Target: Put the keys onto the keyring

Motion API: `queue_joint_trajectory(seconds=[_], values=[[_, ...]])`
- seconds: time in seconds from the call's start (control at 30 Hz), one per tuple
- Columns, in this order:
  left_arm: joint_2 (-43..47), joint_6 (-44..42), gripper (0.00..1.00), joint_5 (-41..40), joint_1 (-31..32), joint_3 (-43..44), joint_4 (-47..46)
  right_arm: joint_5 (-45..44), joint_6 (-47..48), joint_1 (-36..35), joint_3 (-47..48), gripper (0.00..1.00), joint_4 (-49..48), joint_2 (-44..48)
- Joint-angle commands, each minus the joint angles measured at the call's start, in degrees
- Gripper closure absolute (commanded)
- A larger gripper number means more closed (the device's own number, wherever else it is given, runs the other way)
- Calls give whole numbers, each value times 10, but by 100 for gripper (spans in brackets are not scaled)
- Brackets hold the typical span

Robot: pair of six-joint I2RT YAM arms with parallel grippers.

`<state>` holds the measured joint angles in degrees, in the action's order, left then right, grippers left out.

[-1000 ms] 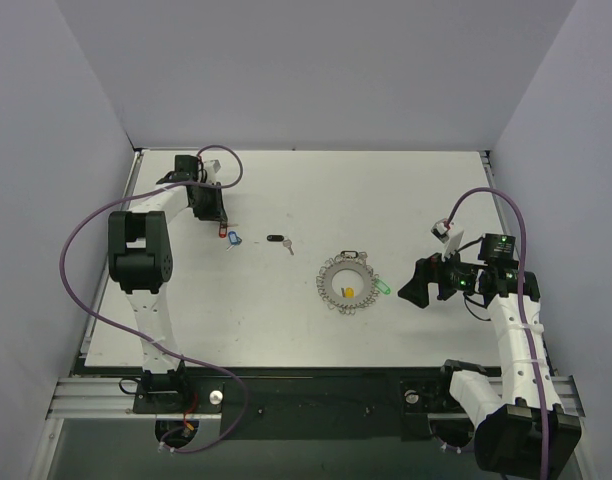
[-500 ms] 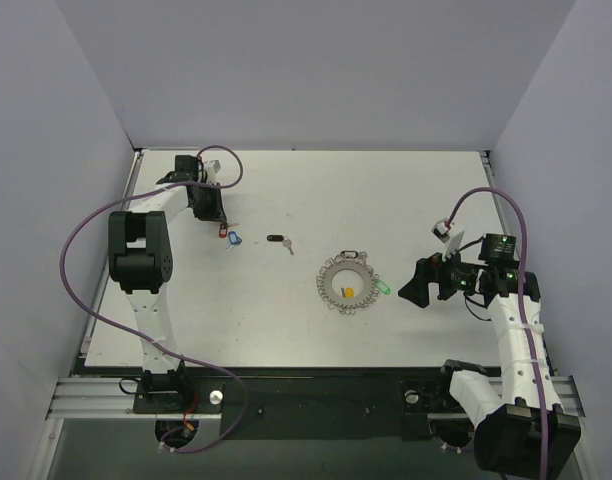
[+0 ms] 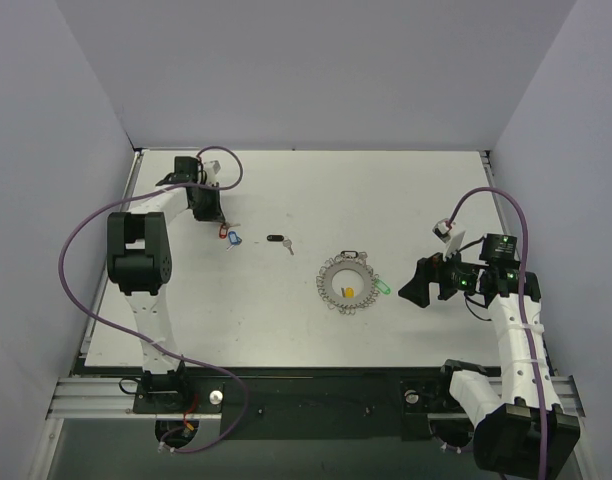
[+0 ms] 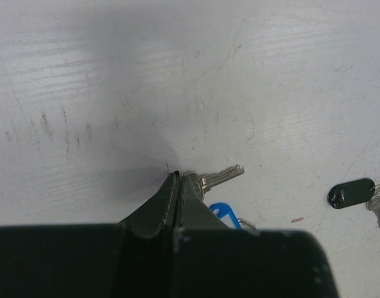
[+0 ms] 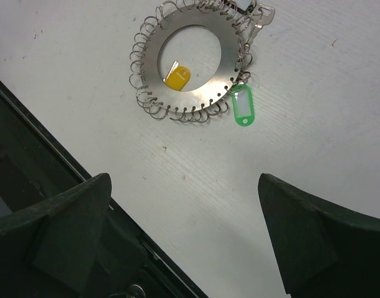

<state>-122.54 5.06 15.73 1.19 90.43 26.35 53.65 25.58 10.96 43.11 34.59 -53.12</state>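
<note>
Table edge: both arm bases sat along the near rail of the white table (image 3: 236, 330).
Right claw: the right gripper (image 3: 411, 282) hung on the near right, just beside the keyring. Its jaws were spread wide and it held nothing.
Keyring: the keyring (image 5: 230, 62), a flat silver disc with an open centre and a rim of small wire loops, lay flat right of the table's middle.
Tags at the ring: a yellow tag (image 5: 177, 77) lay inside the open centre. A green tag (image 5: 242, 105) sat at the rim on the side facing the right claw, apparently hooked to a loop. A dark tag (image 3: 353, 254) rested against the far rim.
Loose keys: farther back and to the left, a black-tagged key (image 4: 351, 192) lay alone on the table. A blue tag (image 4: 224, 214) lay just beside the left claw.
Left claw: the left gripper (image 4: 177, 181) was at the far left, down at the table surface. Its fingers were clenched on the head of a small silver key (image 4: 222, 176), and the blade stuck out sideways. A red tag (image 3: 223, 234) showed at the claw's tip; whether it belonged to this key could not be told.
Step in hand: most likely picking up one of the keys that lay away from the ring.
Next move: probably a careful lift, since the pinch was narrow, then a carry across to the ring. The open claw there could steady the ring while a loop was threaded.
</note>
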Motion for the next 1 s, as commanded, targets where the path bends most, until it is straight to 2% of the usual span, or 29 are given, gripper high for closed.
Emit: queue_joint_trajectory(seconds=[0.0,0.3,0.5,0.63,0.77,0.8,0.83,0.87,0.9,0.93,0.97], values=[[76,-10,100,7,0,-35,-51,25,13,4,2,0,13,4],[248,9,100,29,2,-154,-142,29,39,3,7,0,31,16],[381,4,100,71,39,-245,-159,50,92,1,11,0,57,34],[489,-14,100,82,121,-303,-161,69,190,-4,65,0,148,17],[571,0,100,70,241,-344,-161,92,220,-7,129,0,241,-20],[593,19,100,63,288,-359,-175,100,251,-9,144,0,263,-33],[602,28,100,50,309,-370,-190,101,315,-14,159,0,321,-39],[614,52,100,44,356,-385,-212,100,355,-19,166,0,355,-52],[617,63,100,27,404,-390,-225,99,458,-31,181,0,436,-68],[617,78,100,15,426,-399,-246,98,507,-41,186,1,471,-74],[615,86,100,-8,473,-403,-276,100,573,-46,195,2,538,-87]])
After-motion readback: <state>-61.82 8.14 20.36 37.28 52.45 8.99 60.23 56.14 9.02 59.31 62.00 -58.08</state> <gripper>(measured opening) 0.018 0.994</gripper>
